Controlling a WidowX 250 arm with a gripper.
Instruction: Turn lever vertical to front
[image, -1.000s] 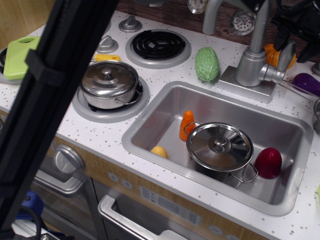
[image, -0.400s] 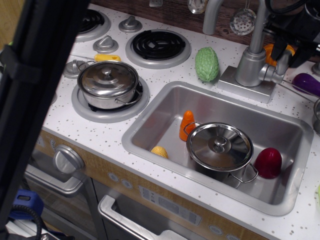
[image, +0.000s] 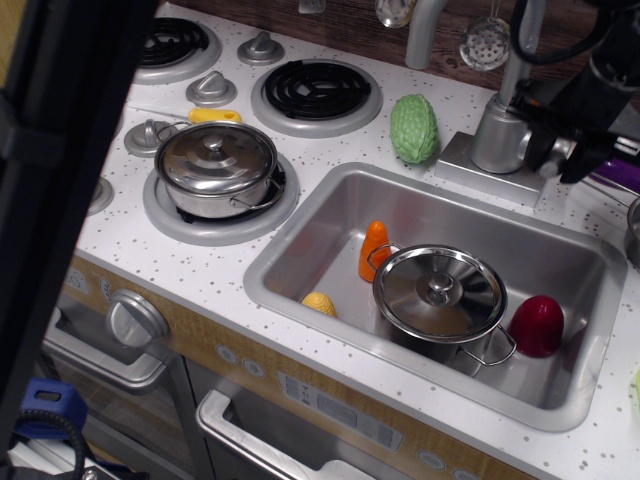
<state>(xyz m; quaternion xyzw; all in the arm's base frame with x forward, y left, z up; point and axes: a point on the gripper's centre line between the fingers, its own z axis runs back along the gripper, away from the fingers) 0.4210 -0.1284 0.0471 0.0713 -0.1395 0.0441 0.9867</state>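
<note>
The lever (image: 557, 149) shows only as a small silver-grey patch on the right side of the faucet base (image: 495, 135), at the back right of the sink. My black gripper (image: 557, 156) has come down from the upper right and straddles it, one finger (image: 533, 145) to its left and one finger (image: 581, 160) to its right. The fingers hide most of the paddle, so I cannot tell which way it points. I cannot tell whether the fingers press on it.
The sink (image: 300, 235) holds a lidded steel pot (image: 438, 290), an orange carrot (image: 374, 250), a yellow piece (image: 319, 303) and a red piece (image: 537, 325). A green vegetable (image: 414, 128) lies behind it. A second pot (image: 218, 160) sits on the stove. A dark bar (image: 50, 200) blocks the left.
My gripper has moved down from above the faucet onto the lever. The upright paddle seen earlier is now covered by the fingers. The dark bar at the left has shifted leftward.
</note>
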